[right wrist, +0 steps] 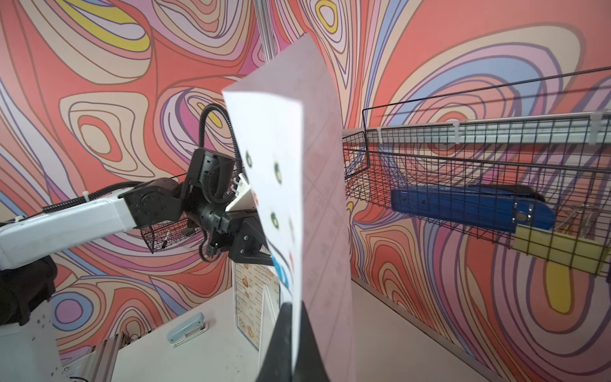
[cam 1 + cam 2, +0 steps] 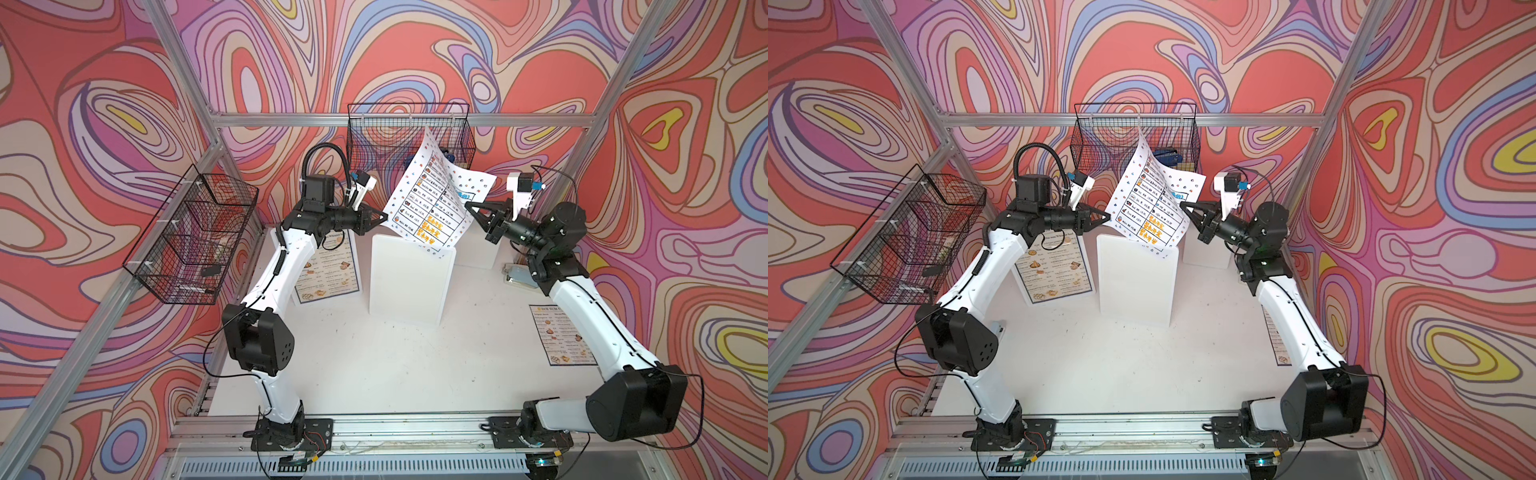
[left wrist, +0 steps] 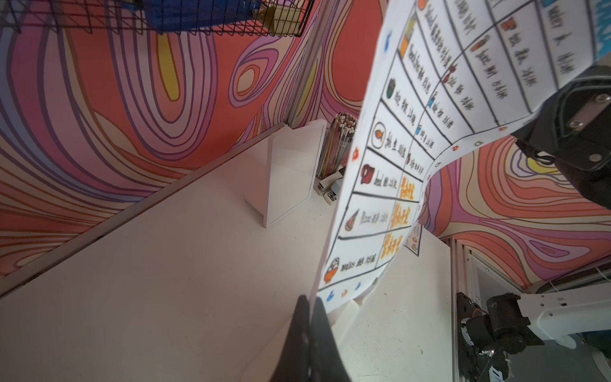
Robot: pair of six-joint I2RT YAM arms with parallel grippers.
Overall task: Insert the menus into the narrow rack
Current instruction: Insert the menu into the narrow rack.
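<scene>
The left gripper [image 2: 385,216] is clenched on one side edge of the white menu [image 2: 432,199]. In the left wrist view the paper is pinched between its dark fingers [image 3: 299,334]. The right gripper [image 2: 467,205] is clamped on the opposite edge in the same way. The sheet hangs in the air between them, bowed, with its printed table facing up in both top views. Its lowest corner lies over the top edge of the upright white rack [image 2: 407,286]; whether paper and rack touch cannot be told. Beside that rack, under the left arm, a blue-bordered menu [image 2: 328,272] stands upright. A second blue-bordered menu [image 2: 559,336] lies flat on the table [image 2: 395,365], partly under the right arm. Behind the raised sheet, a wire basket [image 2: 374,137] on the back wall holds a blue stapler [image 2: 1169,156].
</scene>
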